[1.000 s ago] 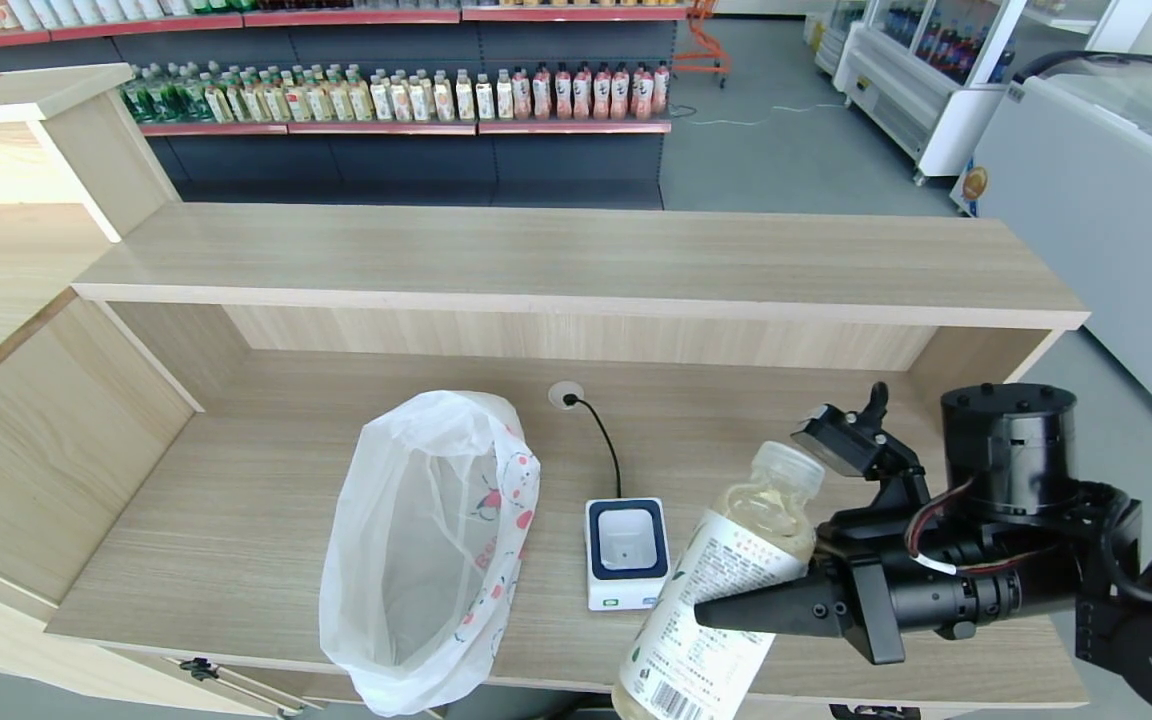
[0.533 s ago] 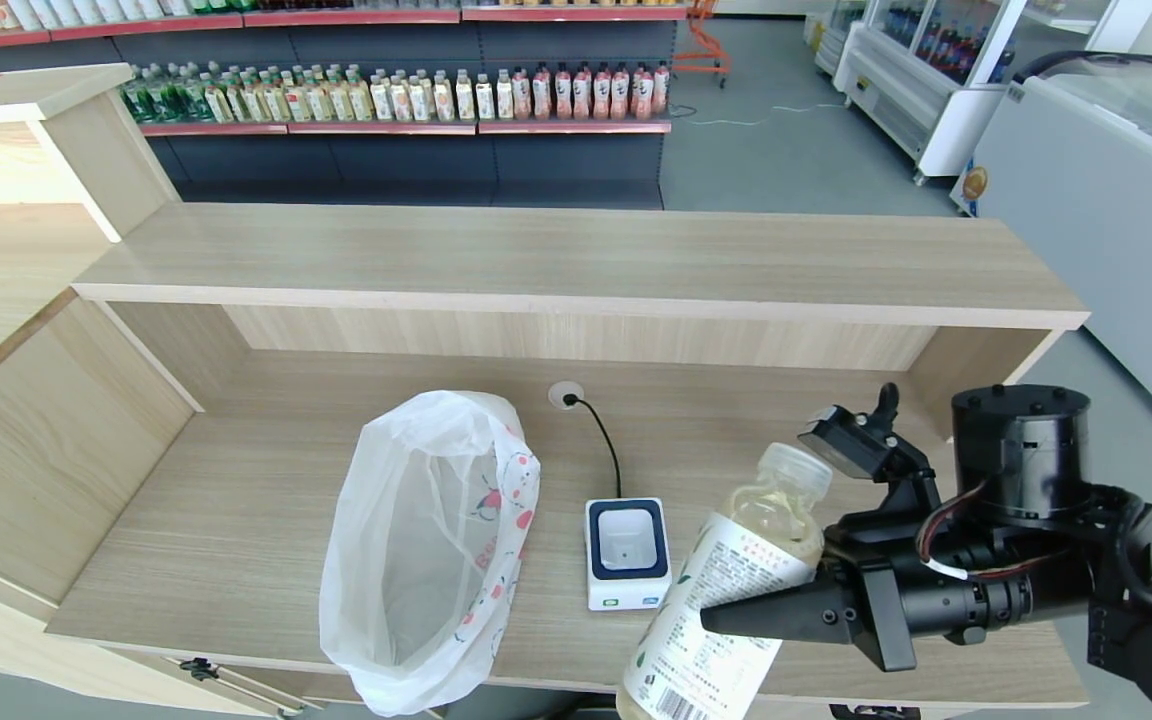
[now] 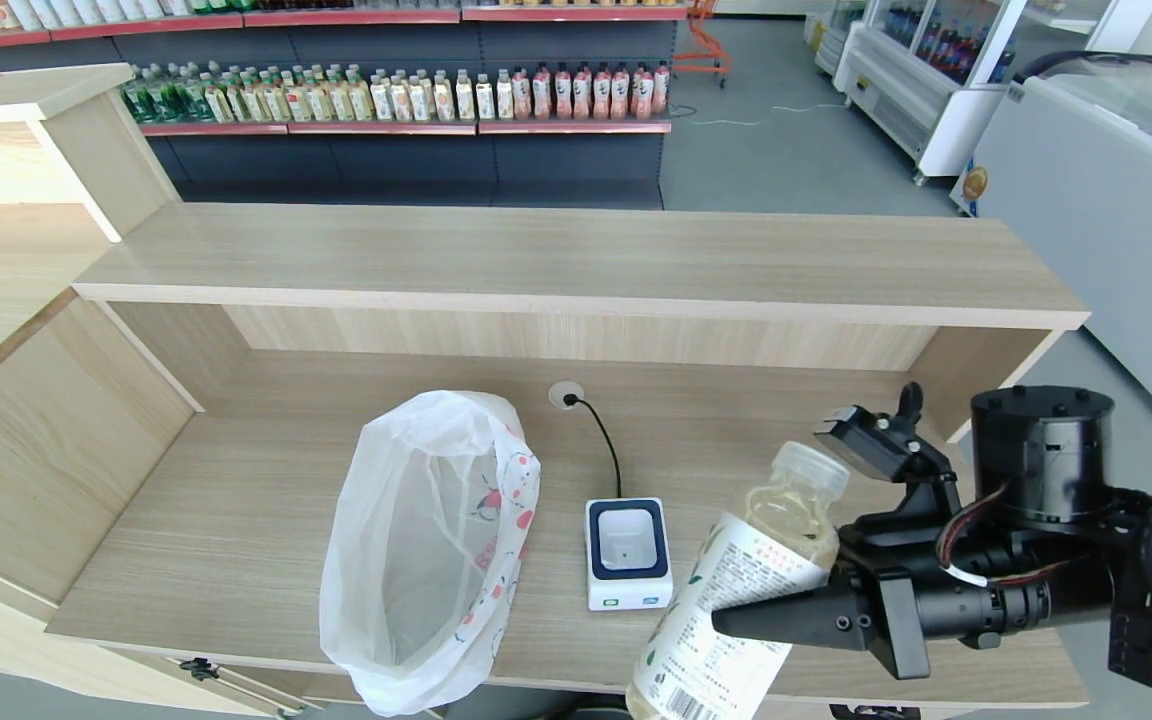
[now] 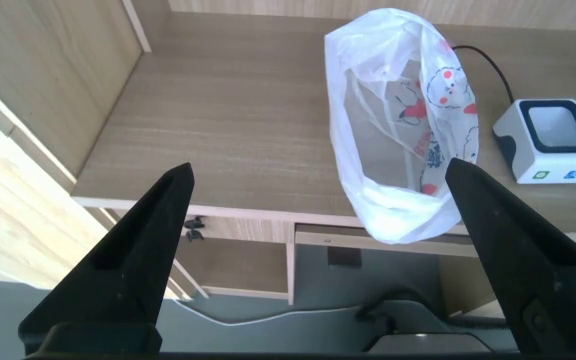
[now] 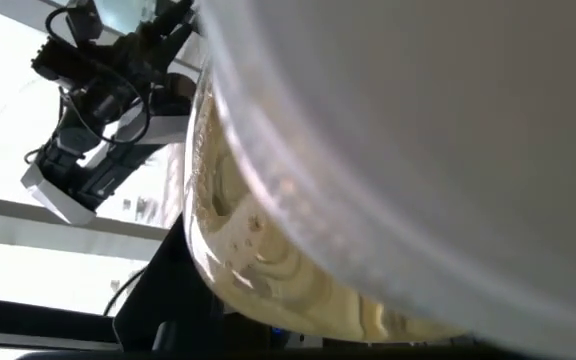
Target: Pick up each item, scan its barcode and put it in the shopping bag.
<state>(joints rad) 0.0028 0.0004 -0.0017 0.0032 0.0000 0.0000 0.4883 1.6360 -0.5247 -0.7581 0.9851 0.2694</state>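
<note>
Right gripper (image 3: pixel 761 600): jaws pinching bottle (image 3: pixel 726 640) mid-body, tilted, above desk (image 3: pixel 236 500) near edge, just right of scanner (image 3: pixel 627 550). Barcode faces upward, so likely needs turning toward scanner window. Left gripper (image 4: pixel 320 172): jaws spread, empty. Shopping bag (image 3: pixel 426 550) propped open for drop-in.

I record a white see-through bag (image 3: pixel 406 560) with red print, a white, navy-framed scanner (image 3: pixel 628 568), a pale-yellow, white-labelled bottle (image 3: pixel 731 575) and a light woodgrain counter (image 3: pixel 236 520).
</note>
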